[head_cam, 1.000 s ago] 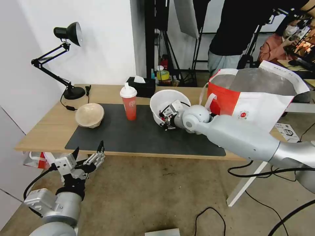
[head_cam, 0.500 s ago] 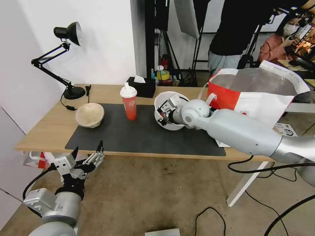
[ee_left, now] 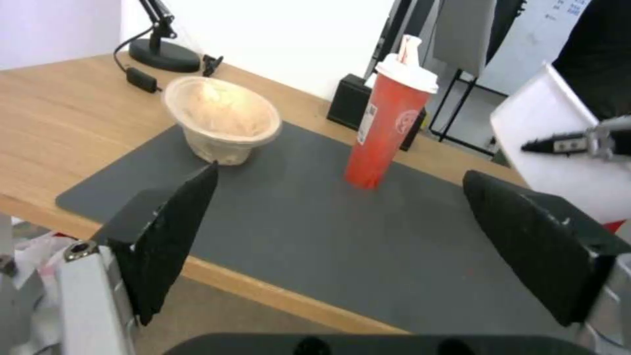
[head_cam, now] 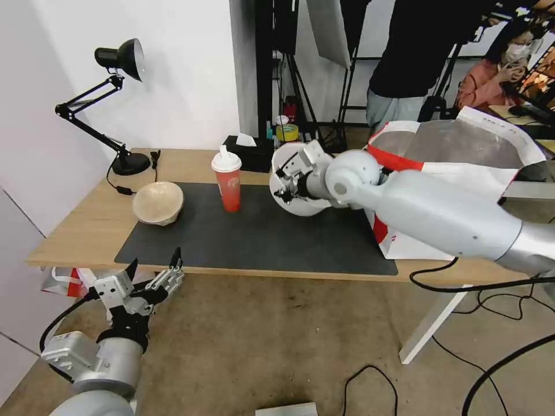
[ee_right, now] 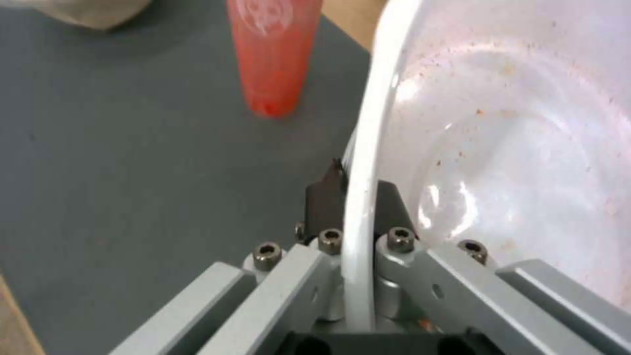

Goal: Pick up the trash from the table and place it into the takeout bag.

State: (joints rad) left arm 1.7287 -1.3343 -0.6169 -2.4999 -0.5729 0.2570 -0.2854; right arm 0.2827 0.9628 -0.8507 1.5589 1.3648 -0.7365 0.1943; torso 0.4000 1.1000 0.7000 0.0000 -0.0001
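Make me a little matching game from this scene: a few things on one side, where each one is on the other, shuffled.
Things:
1. white bowl
2. red cup
3. beige bowl
4. left pincer

Places:
A. upright on the dark mat
B. open, below the table edge
C. rim pinched in the right pincer, above the mat
D. on the mat's lamp-side end

Pairs: 1-C, 2-A, 3-D, 4-B

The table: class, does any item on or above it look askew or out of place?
Yes. The white bowl is tipped on edge above the mat, its rim pinched in the right claw. The pulp bowl leans slightly. The red cup stands upright. The left claw waits open below the table edge.
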